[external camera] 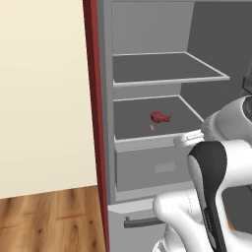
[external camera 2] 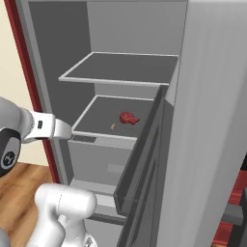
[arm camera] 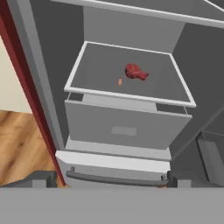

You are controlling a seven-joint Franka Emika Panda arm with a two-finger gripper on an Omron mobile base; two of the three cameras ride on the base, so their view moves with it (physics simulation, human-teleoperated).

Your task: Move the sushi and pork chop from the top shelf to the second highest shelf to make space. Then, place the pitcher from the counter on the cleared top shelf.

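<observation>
Pork chop (arm camera: 136, 72) and sushi (arm camera: 120, 82) are seen on second highest shelf (arm camera: 87, 92). Pincer (arm camera: 109, 181) is spread, empty. Pitcher is judged rigid, smooth; grasp at narrow waist is advised.

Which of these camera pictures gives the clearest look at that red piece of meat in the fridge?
The hand view: the pork chop shows largest and unblocked on the second highest shelf. Both base views show it smaller, farther back.
</observation>
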